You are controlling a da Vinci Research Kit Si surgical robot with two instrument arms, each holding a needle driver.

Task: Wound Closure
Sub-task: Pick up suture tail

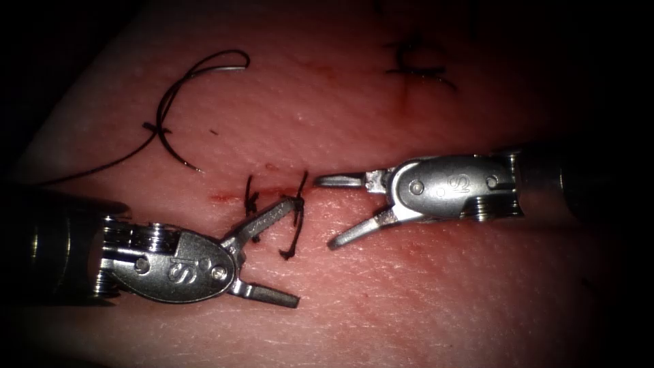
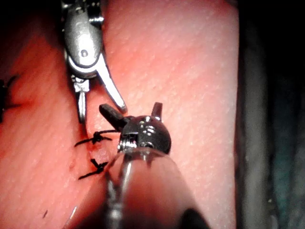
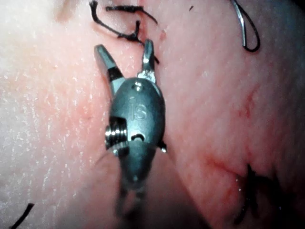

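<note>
1. The left tool [image 1: 289,252], entering from eight o'clock in the endoscope view, had its jaws spread wide and held nothing; its upper jaw lay against a knotted stitch [image 1: 298,208] on the cut [image 1: 272,189].
2. The right tool [image 1: 325,211], entering from three o'clock, also stood wide open and empty, its tips just right of that stitch.
3. The needle [image 1: 182,158] lay free on the tissue [image 1: 409,307] at ten o'clock, left of the cut and not in the tissue, with the thread [image 1: 204,65] looping beyond it.
4. Another knotted stitch [image 1: 251,199] sat just left of the first; a further one [image 1: 415,68] lay at one o'clock.
</note>
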